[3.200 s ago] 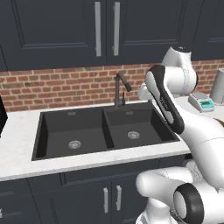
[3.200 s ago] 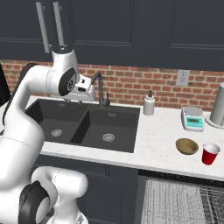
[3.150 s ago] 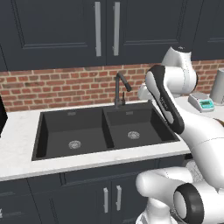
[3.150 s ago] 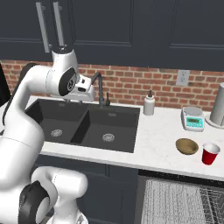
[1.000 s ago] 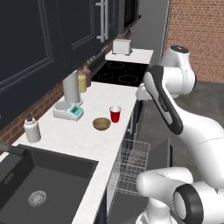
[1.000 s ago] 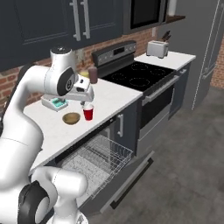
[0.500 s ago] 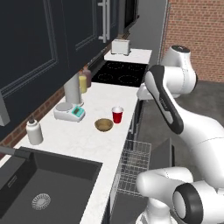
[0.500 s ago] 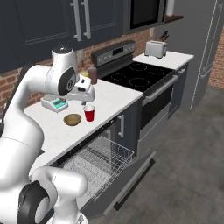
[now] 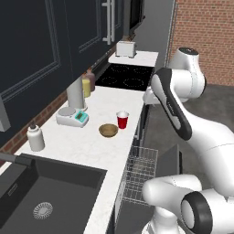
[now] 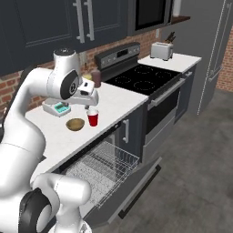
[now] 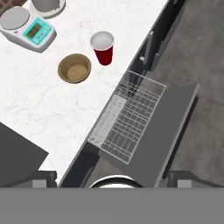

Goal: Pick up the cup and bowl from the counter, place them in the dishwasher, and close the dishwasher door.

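White marble counter (image 9: 91, 146) w/ cup (image 9: 122, 119) & bowl (image 9: 109, 130), dishwasher door (image 11: 168, 131) down, gripper (image 10: 89, 107) jaws wide.

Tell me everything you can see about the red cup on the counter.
The cup is small and bright red with a pale inside, tapering from a wide rim to a narrower base, and looks like plastic. It stands upright and looks empty on the white counter, near its front edge above the pulled-out dishwasher rack. The wooden bowl sits close beside it without touching. Nothing grips it.
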Controlling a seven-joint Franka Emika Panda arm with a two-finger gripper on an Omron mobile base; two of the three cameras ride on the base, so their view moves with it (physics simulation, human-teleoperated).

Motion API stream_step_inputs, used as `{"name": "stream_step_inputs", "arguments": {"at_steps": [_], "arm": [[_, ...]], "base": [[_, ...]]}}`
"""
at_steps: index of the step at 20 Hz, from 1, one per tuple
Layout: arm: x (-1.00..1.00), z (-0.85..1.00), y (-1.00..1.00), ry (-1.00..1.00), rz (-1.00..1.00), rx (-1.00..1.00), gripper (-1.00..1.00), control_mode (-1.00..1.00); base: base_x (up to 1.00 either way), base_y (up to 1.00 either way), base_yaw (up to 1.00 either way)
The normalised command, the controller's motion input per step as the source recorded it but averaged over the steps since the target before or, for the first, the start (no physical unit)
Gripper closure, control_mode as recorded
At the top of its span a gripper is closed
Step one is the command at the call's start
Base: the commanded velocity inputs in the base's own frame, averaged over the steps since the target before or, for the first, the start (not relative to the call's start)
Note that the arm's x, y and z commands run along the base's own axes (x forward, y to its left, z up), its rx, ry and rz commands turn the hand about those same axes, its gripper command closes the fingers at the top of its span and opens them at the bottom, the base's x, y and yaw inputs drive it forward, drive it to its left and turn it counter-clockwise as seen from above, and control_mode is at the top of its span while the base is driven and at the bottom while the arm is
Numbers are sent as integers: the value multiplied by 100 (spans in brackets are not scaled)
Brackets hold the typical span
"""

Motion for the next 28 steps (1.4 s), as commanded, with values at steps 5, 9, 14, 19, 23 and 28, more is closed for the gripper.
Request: {"name": "stream_step_inputs", "arguments": {"at_steps": [5, 9, 14, 19, 23, 28], "arm": [[53, -3, 0, 1, -5, 7, -100, -100], [92, -18, 0, 4, -5, 7, -100, -100], [93, -33, 0, 0, -6, 4, -100, -100], [79, -53, 0, 0, -7, 0, -100, -100], [58, -64, 0, 0, -8, 0, -100, -100], [21, -58, 0, -1, -6, 0, -100, -100]], "base": [[0, 0, 0], [0, 0, 0], [0, 0, 0], [0, 0, 0], [0, 0, 0], [0, 0, 0]]}}
